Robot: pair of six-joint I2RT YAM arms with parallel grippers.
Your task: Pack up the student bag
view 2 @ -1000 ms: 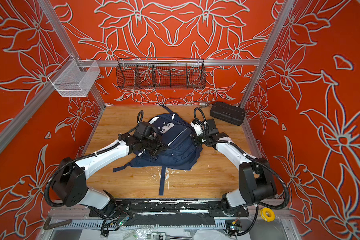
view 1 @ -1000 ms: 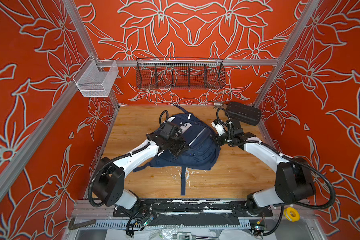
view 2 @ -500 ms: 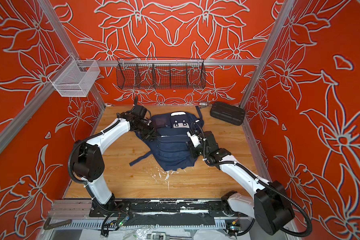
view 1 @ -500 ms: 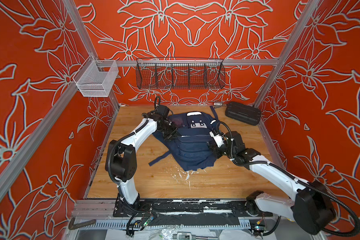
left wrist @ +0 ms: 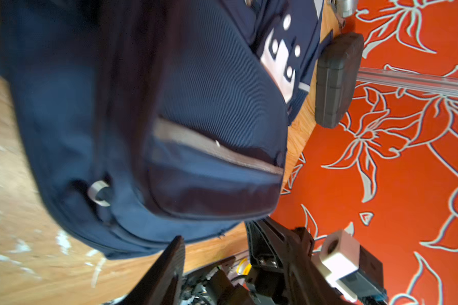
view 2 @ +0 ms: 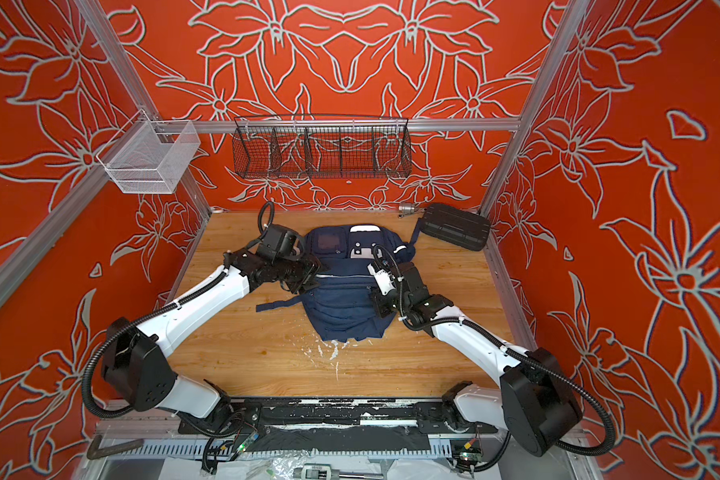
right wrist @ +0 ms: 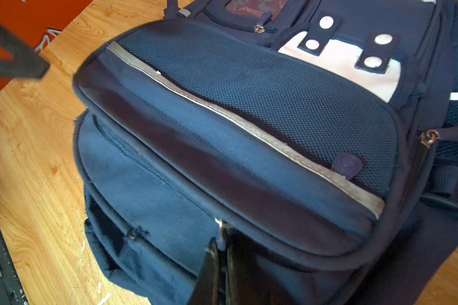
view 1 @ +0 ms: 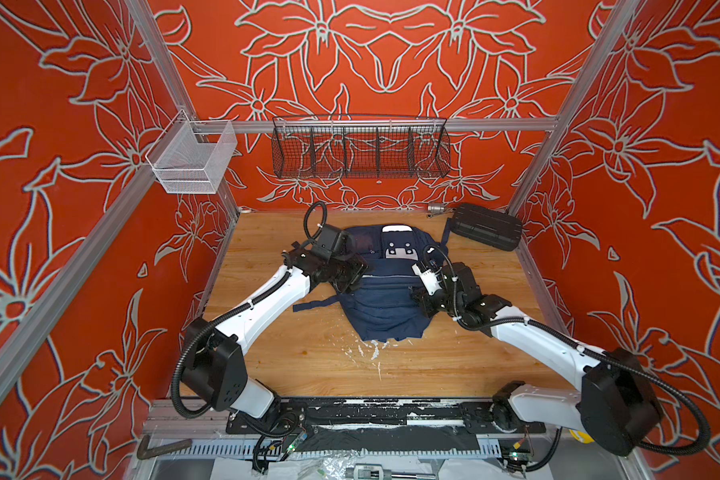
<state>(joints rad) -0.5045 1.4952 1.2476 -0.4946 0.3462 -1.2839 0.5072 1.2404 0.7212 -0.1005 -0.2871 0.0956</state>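
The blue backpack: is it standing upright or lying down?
Lying down: the backpack rests flat on the wooden table, front pockets facing up in both top views.

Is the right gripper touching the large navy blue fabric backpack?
Touching. In the right wrist view the right gripper is shut on the small metal zip pull of the navy backpack.

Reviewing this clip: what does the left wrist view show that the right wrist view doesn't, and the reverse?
Left wrist only: the black hard case beside the student bag, and an aluminium rail. Right wrist only: the right tool shut on a zip pull. Both: the bag's grey reflective stripe, its white patch and the wooden table.
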